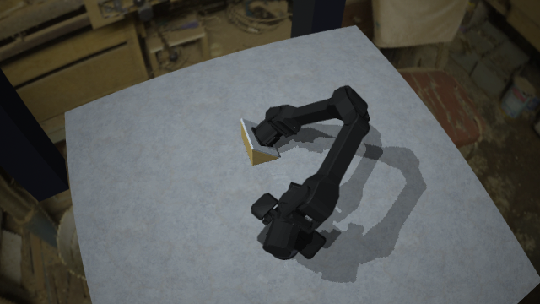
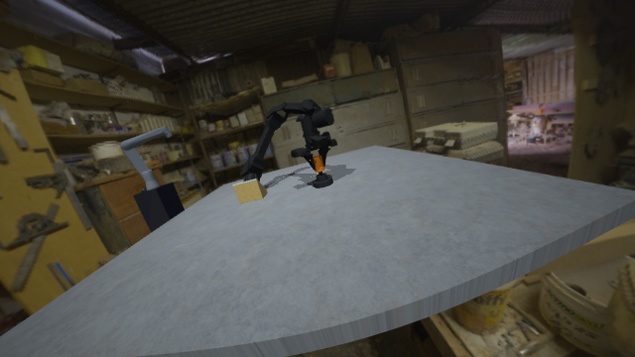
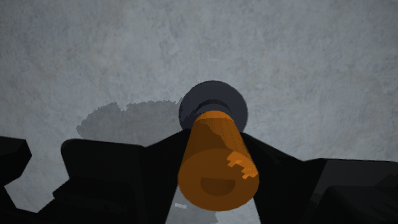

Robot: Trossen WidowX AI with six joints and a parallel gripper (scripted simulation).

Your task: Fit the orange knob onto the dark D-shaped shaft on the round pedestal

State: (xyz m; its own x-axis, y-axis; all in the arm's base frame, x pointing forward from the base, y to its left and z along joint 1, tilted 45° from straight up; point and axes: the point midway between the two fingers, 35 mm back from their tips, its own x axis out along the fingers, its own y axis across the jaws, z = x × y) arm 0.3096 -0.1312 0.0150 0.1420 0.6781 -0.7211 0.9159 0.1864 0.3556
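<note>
The orange knob [image 2: 318, 164] [image 3: 216, 142] is held between the fingers of my gripper [image 2: 318, 160] [image 3: 214, 135], which is shut on it. In the exterior view it looks slightly tilted. A D-shaped mark shows on its near end in the wrist view. The dark round pedestal [image 2: 322, 183] [image 3: 212, 89] stands on the table below the knob. A short dark piece of the shaft [image 2: 320, 174] shows between the knob's lower end and the pedestal. Whether the shaft's tip is inside the hole cannot be told. In the top view the arm hides knob and pedestal.
A yellowish wedge-shaped block [image 1: 265, 156] [image 2: 250, 192] with a grey top stands at the arm's base on the grey table [image 1: 148, 190] [image 2: 397, 238]. The arm's shadow falls beside the pedestal. A pale blue-grey lamp-like arm [image 2: 141, 159] on a dark box stands beyond the table's edge.
</note>
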